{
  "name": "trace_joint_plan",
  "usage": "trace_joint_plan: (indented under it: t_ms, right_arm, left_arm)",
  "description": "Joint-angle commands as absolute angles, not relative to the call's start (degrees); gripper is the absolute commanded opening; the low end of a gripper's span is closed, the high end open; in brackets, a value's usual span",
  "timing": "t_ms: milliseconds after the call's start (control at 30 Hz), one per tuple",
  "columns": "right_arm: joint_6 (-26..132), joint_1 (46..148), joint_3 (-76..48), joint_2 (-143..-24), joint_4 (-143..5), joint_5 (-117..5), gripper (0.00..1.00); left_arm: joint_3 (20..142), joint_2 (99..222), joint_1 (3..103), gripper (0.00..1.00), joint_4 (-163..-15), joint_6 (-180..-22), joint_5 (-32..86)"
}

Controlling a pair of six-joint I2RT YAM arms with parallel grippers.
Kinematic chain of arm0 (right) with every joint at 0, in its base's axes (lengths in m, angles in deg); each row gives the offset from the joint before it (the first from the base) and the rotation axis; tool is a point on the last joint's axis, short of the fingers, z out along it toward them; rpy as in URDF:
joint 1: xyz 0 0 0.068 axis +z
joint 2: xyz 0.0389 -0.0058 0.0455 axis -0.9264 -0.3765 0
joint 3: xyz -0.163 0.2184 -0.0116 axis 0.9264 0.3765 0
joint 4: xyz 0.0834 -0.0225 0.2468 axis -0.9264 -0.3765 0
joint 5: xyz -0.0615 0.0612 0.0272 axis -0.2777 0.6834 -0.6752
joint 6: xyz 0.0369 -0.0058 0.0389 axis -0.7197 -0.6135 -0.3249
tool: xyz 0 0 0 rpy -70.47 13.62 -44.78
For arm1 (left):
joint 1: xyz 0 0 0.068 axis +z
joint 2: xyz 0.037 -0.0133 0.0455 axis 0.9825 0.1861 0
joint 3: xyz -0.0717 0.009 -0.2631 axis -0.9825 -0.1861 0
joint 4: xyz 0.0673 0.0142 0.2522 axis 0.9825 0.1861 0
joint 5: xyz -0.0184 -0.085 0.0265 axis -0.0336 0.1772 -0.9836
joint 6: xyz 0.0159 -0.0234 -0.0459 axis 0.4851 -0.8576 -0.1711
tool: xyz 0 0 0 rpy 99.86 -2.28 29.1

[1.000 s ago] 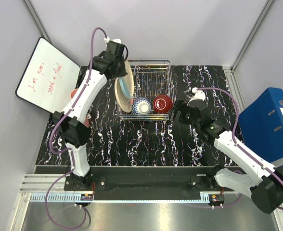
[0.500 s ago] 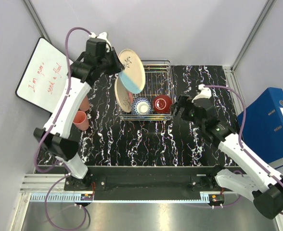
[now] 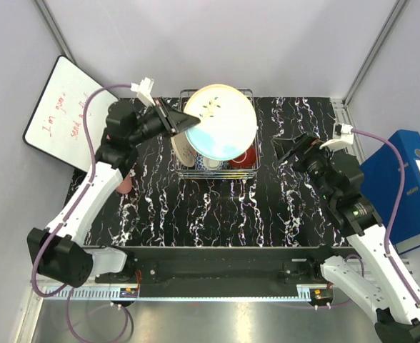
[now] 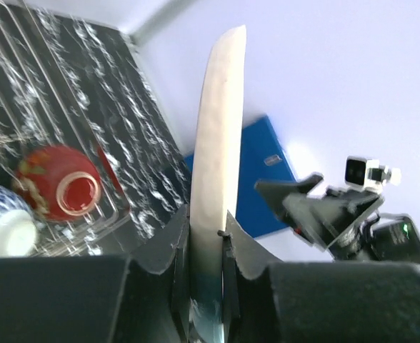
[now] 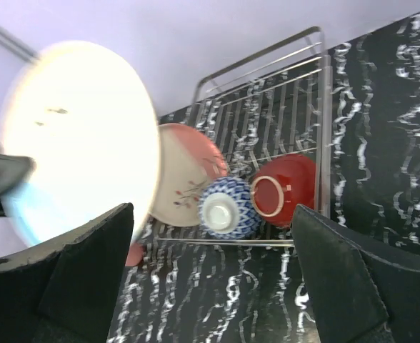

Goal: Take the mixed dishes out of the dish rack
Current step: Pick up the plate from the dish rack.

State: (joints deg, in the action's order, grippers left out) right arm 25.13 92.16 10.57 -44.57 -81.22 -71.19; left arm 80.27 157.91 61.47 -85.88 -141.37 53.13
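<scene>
My left gripper (image 3: 187, 123) is shut on the blue-edged cream plate (image 3: 221, 121) and holds it high above the silver wire dish rack (image 3: 248, 93); the left wrist view shows the plate (image 4: 217, 136) edge-on between the fingers. In the rack stand the pink-edged plate (image 5: 187, 175), the blue-white bowl (image 5: 228, 208) and the red bowl (image 5: 283, 189), both bowls bottom-up. My right gripper (image 3: 290, 151) is open and empty, raised to the right of the rack. A salmon cup (image 3: 126, 184) shows partly behind the left arm.
A whiteboard (image 3: 60, 107) with red writing leans at the back left. A blue binder (image 3: 397, 180) stands outside the table at the right. Grey walls close in the back and sides.
My left gripper has lifted the blue-edged plate out of the rack and swung it up and to the right, over the rack. My right arm has risen and drawn back to the right.
</scene>
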Motion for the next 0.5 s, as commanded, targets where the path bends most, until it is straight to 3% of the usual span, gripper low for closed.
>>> trace_joint_plan:
  t_ms: [0,467]
  right_arm:
    - [22.4,91.4,8.0,-44.2,-77.1,-64.8,1.0]
    - [15.4,91.4,12.5,-57.4,-58.5,-49.2,0.98]
  left_arm:
    - [73.1,153.6,62.3,0.0,-114.5,-153.0,61.2]
    - [68.1,151.6,62.2,0.0,-120.6,-157.7,63.8]
